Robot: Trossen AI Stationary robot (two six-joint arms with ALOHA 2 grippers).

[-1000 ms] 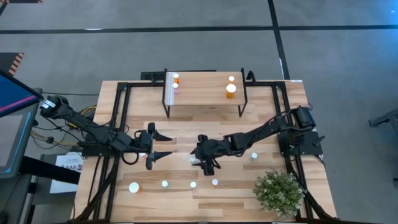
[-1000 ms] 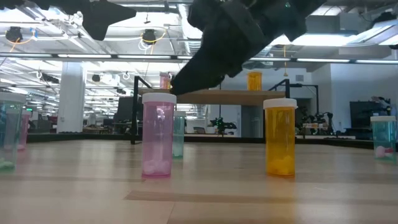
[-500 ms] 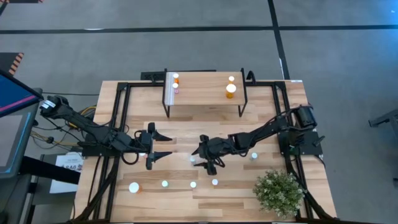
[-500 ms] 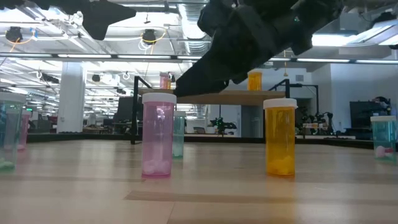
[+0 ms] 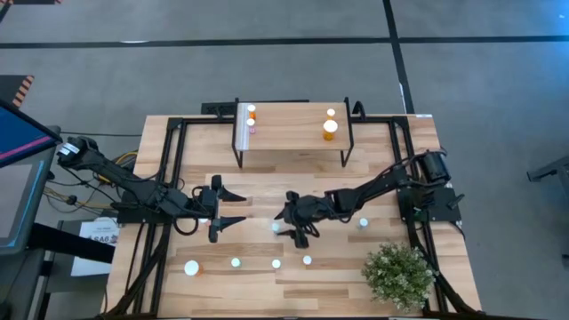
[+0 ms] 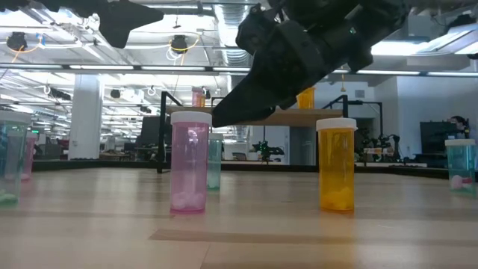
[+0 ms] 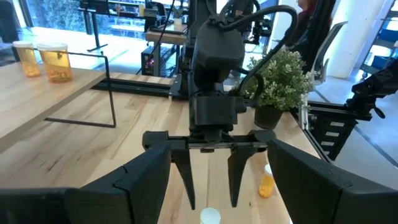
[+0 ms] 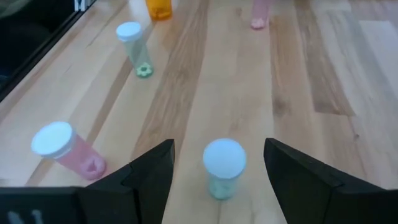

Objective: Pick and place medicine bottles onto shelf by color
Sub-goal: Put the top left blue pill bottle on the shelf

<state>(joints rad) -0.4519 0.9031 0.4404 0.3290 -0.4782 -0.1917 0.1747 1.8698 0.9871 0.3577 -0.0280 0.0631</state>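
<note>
The left gripper [image 5: 233, 206] hovers left of the table's centre, jaws spread and empty. Just right of it, the right gripper [image 5: 286, 221] hangs with jaws spread either side of a green medicine bottle [image 8: 224, 167] without touching it. More medicine bottles [image 5: 235, 262] stand along the near edge. The shelf [image 5: 292, 129] at the far side carries orange bottles [image 5: 330, 127].

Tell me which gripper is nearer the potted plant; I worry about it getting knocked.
Right. The right gripper hovers mid-table, left of the plant. The left gripper waits farther left still, the right gripper between it and the plant.
</note>
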